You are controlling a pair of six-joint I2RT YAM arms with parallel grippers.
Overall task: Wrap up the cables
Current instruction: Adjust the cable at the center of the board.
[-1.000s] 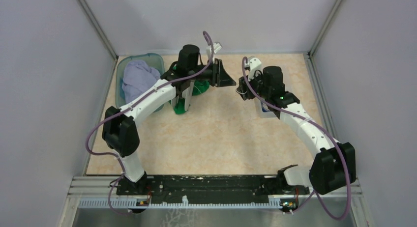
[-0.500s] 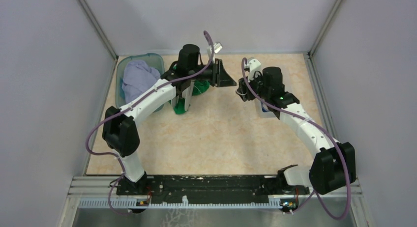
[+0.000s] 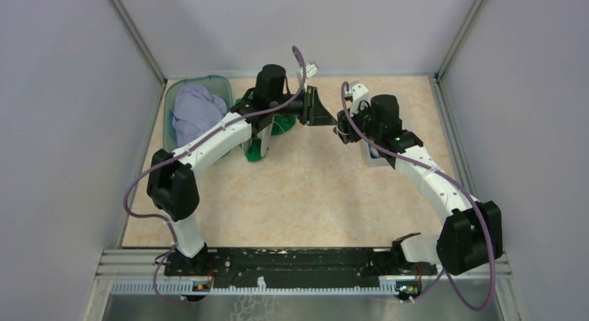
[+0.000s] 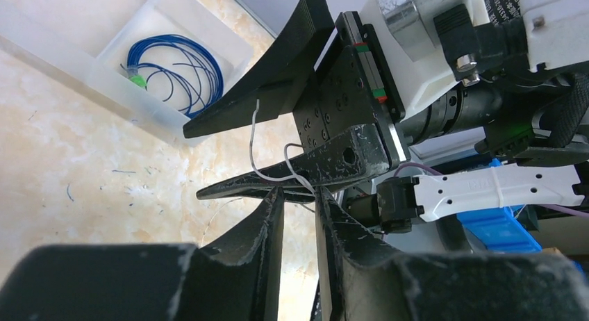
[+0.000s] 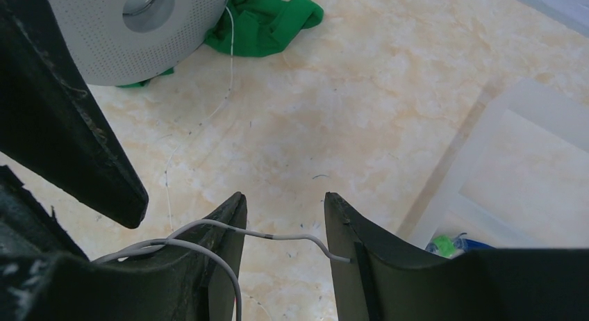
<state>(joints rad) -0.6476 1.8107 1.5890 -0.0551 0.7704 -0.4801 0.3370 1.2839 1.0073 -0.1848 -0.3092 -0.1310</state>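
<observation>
Whitish and hair-thin, the loose cable (image 4: 254, 144) barely shows from above. What we get there is the left gripper (image 3: 325, 114) and right gripper (image 3: 343, 128) meeting tip to tip over the back of the table (image 3: 299, 189).

Over to the left wrist. Our own fingers (image 4: 272, 220) stand narrow, with a slit of floor between them. The wire runs down to their tips, but we cannot tell whether it is nipped. Opposite, the right gripper's jaws are spread in a wide V. The wire climbs from its lower finger to the upper one, so here its long axis stands nearly upright. Beyond, the blue cable (image 4: 179, 74) lies as a flat coil in a compartment of the white tray (image 4: 76, 74). It points nowhere in particular, and its green bit sits on the left of the loop.

Now the right wrist. The fingers (image 5: 226, 227) are apart, and the wire lies crosswise over the gap. Its free end points right and dips at the far finger. A strand trails back towards the grey spool (image 5: 104, 43), beside the green cloth (image 5: 267, 19).

We judge this wire weightless, limp, springy and slippery, and easy to kink. We would pinch it squarely between the pads, just short of the free end.
</observation>
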